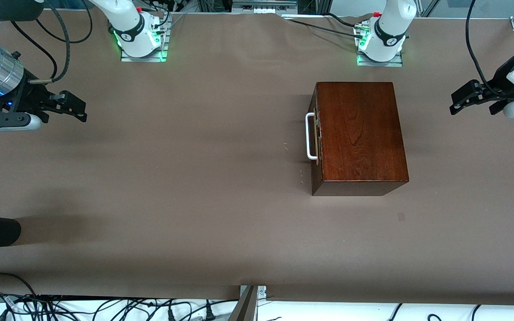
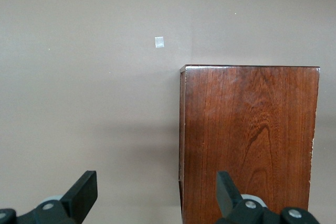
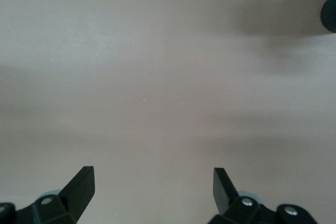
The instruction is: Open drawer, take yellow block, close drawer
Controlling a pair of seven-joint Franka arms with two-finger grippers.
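In the front view, a glossy reddish-brown wooden box (image 1: 360, 136) is seen on the brown table (image 1: 172, 178), toward the left arm's end. Its drawer (image 1: 316, 147) is shut flush, and the white bar handle (image 1: 310, 136) on the dark front faces the right arm's end of the table. The yellow block cannot be seen in any view. The left gripper (image 1: 460, 103) is held in the air over the table's edge at the left arm's end, fingers spread apart; the right gripper (image 1: 76, 107) is held over the right arm's end, fingers likewise apart. In the left wrist view, the left gripper (image 2: 157, 192) is shown with fingers wide apart above the box (image 2: 249, 140) and bare table. In the right wrist view, the right gripper (image 3: 155, 190) is shown spread over bare table only.
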